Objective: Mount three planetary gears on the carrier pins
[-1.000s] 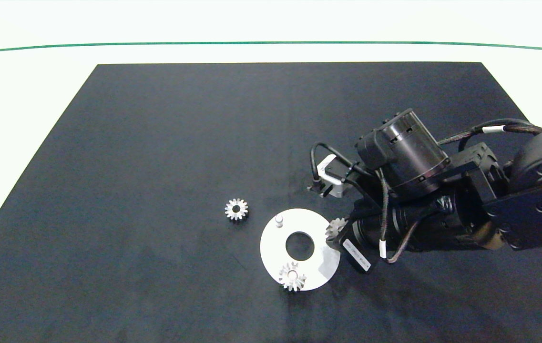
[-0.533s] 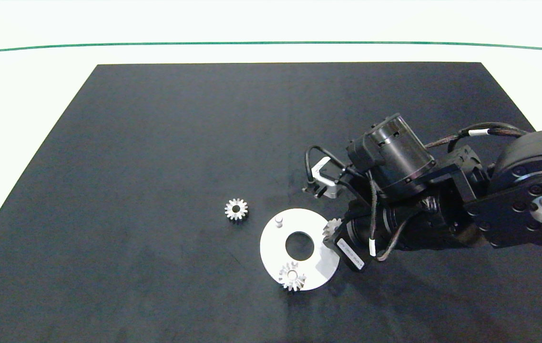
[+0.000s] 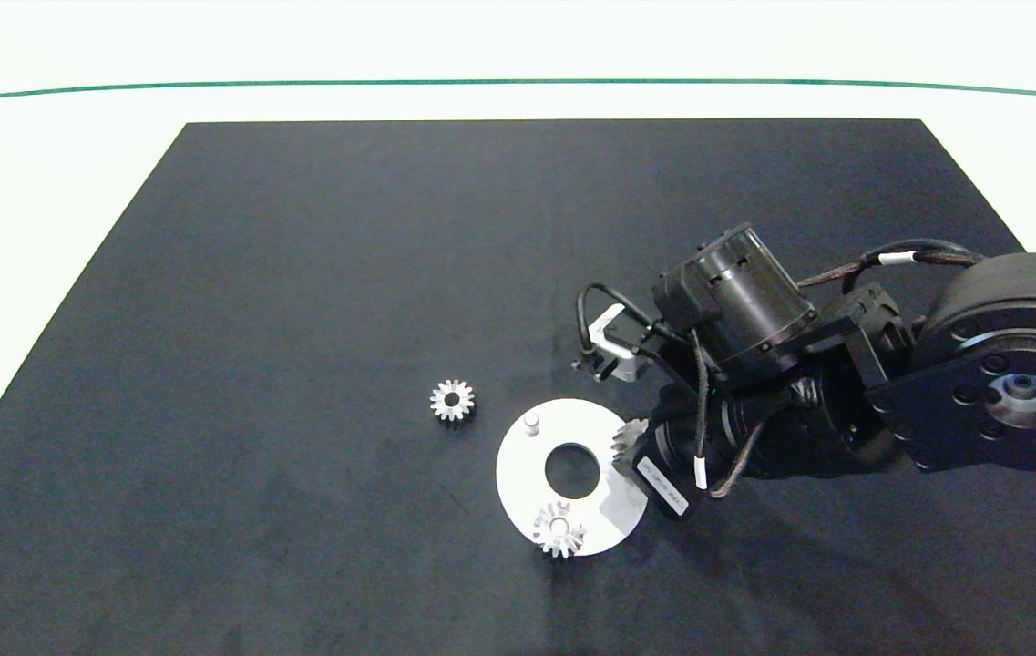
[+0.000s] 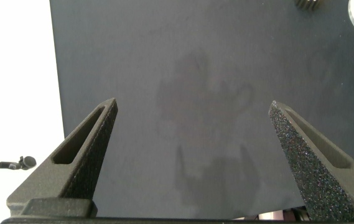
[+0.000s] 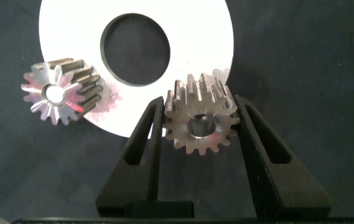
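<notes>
Gripping one of the planetary gears (image 5: 200,122) between its two grey fingers, the right pincer (image 5: 200,134) hangs over the right edge of the white disc (image 3: 531,469), right of centre in the head view. Compared with a second ago, the right arm has barely moved, keeping the held gear over the disc's right edge. The gear's round hole faces the wrist camera, and the disc's large centre hole lies beyond it.

A second gear (image 3: 559,528) sits on the pin at the lower edge of the disc, unmoved from the earlier frames. The third gear (image 3: 452,400) lies flat on the black surface (image 3: 299,273), left of the disc and apart from it, also unmoved. One bare carrier pin (image 3: 532,422) stands at the disc's upper left.

The left pincer (image 4: 192,162) is spread wide above bare black surface, holding nothing.
</notes>
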